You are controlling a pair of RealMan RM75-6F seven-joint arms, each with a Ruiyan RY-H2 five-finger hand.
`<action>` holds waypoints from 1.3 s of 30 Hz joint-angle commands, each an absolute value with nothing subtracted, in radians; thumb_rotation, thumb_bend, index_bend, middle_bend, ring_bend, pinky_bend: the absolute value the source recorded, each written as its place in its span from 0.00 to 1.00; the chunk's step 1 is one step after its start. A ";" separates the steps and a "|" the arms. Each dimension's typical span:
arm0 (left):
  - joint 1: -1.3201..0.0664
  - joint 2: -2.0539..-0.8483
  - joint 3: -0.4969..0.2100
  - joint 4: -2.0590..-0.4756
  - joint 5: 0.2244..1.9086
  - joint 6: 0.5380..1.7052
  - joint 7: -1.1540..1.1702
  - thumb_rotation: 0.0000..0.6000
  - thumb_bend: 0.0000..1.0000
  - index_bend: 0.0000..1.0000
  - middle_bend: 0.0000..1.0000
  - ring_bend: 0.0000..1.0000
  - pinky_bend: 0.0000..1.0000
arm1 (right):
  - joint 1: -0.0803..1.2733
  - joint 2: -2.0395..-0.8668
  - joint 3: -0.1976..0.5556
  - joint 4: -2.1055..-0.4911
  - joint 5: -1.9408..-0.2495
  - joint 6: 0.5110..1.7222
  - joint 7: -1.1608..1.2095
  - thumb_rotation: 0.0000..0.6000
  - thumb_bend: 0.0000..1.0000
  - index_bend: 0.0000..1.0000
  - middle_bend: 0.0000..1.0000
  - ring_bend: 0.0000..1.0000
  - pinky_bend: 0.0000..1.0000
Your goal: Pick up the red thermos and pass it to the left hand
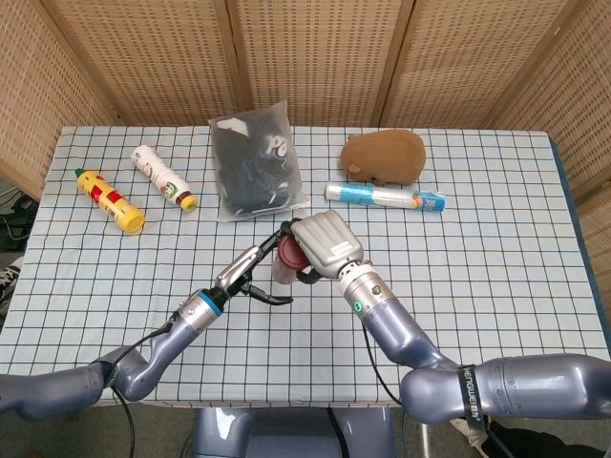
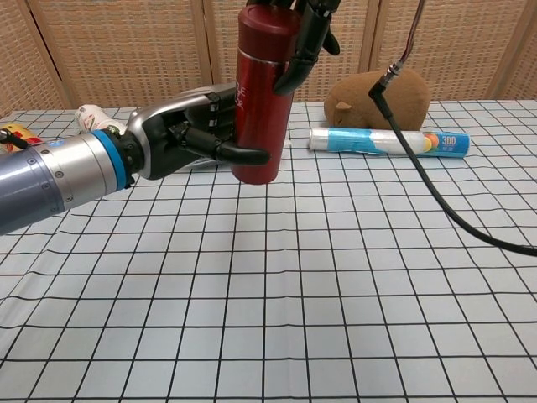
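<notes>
The red thermos (image 2: 262,92) hangs upright above the checked table, and my right hand (image 2: 306,34) grips it near the top. In the head view only a little of the thermos (image 1: 284,260) shows beside the right hand (image 1: 321,245). My left hand (image 2: 197,128) has come up against its lower half, with the thumb lying across the front and the fingers spread behind it. I cannot tell whether this hand presses on the thermos. From above, the left hand (image 1: 254,272) reaches in from the left with thumb and fingers still wide apart.
Along the back of the table lie a yellow bottle (image 1: 110,200), a white bottle (image 1: 162,176), a black bag (image 1: 256,172), a brown plush (image 1: 384,157) and a blue-white tube (image 1: 385,197). A black cable (image 2: 419,185) trails from the right arm.
</notes>
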State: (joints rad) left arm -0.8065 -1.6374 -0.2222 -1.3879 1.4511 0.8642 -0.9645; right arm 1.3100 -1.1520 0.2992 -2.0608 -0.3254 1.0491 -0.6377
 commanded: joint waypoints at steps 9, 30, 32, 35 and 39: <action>-0.836 -1.696 -0.263 -1.397 1.384 0.876 -0.876 1.00 0.00 0.00 0.00 0.00 0.00 | 1.323 -1.146 0.298 -2.066 -0.299 1.049 -0.637 1.00 0.67 0.64 0.57 0.63 0.68; -0.842 -1.725 -0.308 -1.426 1.282 0.872 -0.749 1.00 0.15 0.70 0.54 0.50 0.37 | 1.291 -1.067 0.331 -2.091 -0.317 0.900 -0.496 1.00 0.00 0.00 0.00 0.00 0.00; -0.840 -1.725 -0.309 -1.427 1.282 0.873 -0.748 1.00 0.15 0.70 0.54 0.50 0.37 | 1.288 -1.055 0.329 -2.097 -0.332 0.906 -0.491 1.00 0.00 0.00 0.00 0.00 0.00; -0.839 -1.724 -0.310 -1.429 1.282 0.874 -0.745 1.00 0.15 0.70 0.54 0.50 0.37 | 1.285 -1.037 0.329 -2.110 -0.343 0.918 -0.484 1.00 0.00 0.00 0.00 0.00 0.00; -0.837 -1.722 -0.311 -1.430 1.280 0.872 -0.744 1.00 0.16 0.70 0.54 0.50 0.37 | 1.278 -1.003 0.331 -2.133 -0.353 0.928 -0.473 1.00 0.00 0.00 0.00 0.00 0.00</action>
